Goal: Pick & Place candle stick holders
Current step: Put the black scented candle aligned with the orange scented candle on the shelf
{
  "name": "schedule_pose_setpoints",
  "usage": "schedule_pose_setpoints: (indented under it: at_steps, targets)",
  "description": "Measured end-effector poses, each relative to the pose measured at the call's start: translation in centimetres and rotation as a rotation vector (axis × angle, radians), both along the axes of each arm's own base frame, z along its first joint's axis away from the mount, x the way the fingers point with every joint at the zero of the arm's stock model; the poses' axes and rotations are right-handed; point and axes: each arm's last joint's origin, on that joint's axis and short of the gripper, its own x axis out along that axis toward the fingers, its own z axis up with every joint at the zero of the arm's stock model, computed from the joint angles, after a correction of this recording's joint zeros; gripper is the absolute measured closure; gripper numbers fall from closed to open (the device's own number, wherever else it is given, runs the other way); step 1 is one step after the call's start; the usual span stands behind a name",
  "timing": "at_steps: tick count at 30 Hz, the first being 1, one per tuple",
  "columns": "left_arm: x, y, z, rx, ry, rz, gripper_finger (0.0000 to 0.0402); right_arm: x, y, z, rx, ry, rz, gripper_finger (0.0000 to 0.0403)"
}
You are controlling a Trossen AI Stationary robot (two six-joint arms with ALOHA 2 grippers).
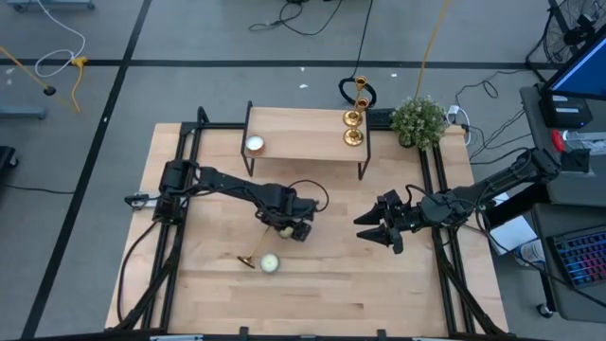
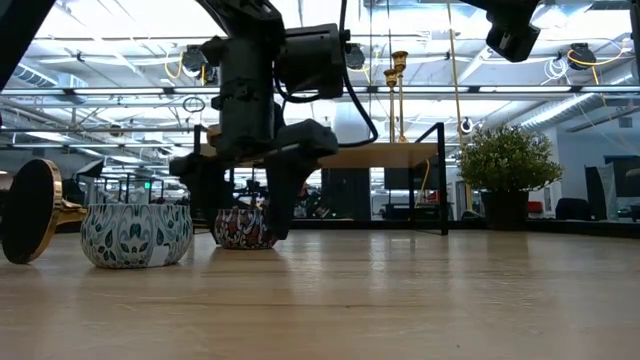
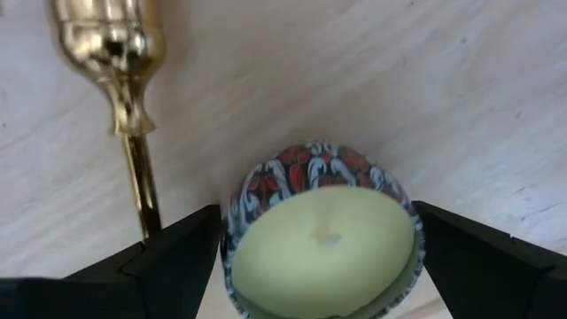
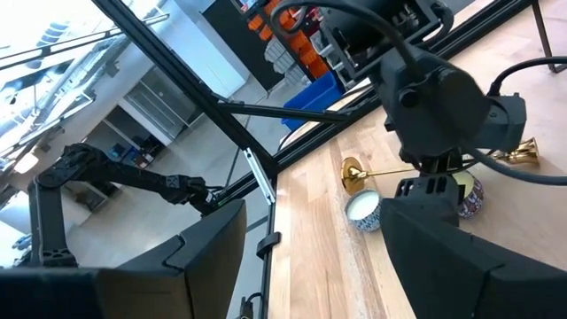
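Note:
One gold candlestick (image 1: 254, 252) lies on its side on the table; its cup end (image 3: 104, 40) is beside my left gripper. Two more candlesticks (image 1: 354, 116) stand upright on the wooden shelf (image 1: 303, 142). My left gripper (image 1: 287, 225) is low over the table, open. Its fingers stand on either side of a red-patterned candle tin (image 3: 321, 239), which stands on the table (image 2: 243, 228). My right gripper (image 1: 381, 229) is open and empty above the table's right half. My left gripper points down with one finger (image 3: 177, 257) on each side of the tin's round wall (image 3: 237, 208), right at its rim. I cannot tell whether the fingers touch the tin. The tin stands upright on the table.
A teal-patterned candle tin (image 1: 270, 263) stands beside the lying candlestick's base (image 2: 30, 210). A pale candle (image 1: 255, 145) sits on the shelf's left end. A potted plant (image 1: 418, 120) stands at the far right. Black frame rails (image 1: 175, 189) run along both table sides.

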Motion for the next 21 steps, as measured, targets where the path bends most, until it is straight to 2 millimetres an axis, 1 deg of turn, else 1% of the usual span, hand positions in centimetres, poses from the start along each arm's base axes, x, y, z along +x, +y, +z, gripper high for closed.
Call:
schedule_pose_setpoints:
  at_steps: [14, 17, 21]
  targets:
    - [-0.01, -0.05, 0.02, -0.044, 0.003, -0.002, 0.0039, 0.00, -0.01, 0.00, -0.011, -0.002, -0.001, 0.0147]
    - [-0.02, -0.05, 0.02, -0.044, 0.004, -0.002, 0.0058, 0.00, -0.01, 0.00, -0.011, -0.002, -0.001, 0.0147]
    - [-0.02, -0.05, 0.03, -0.044, 0.003, -0.002, 0.0102, 0.00, -0.01, 0.00, -0.012, -0.002, -0.002, 0.0147]
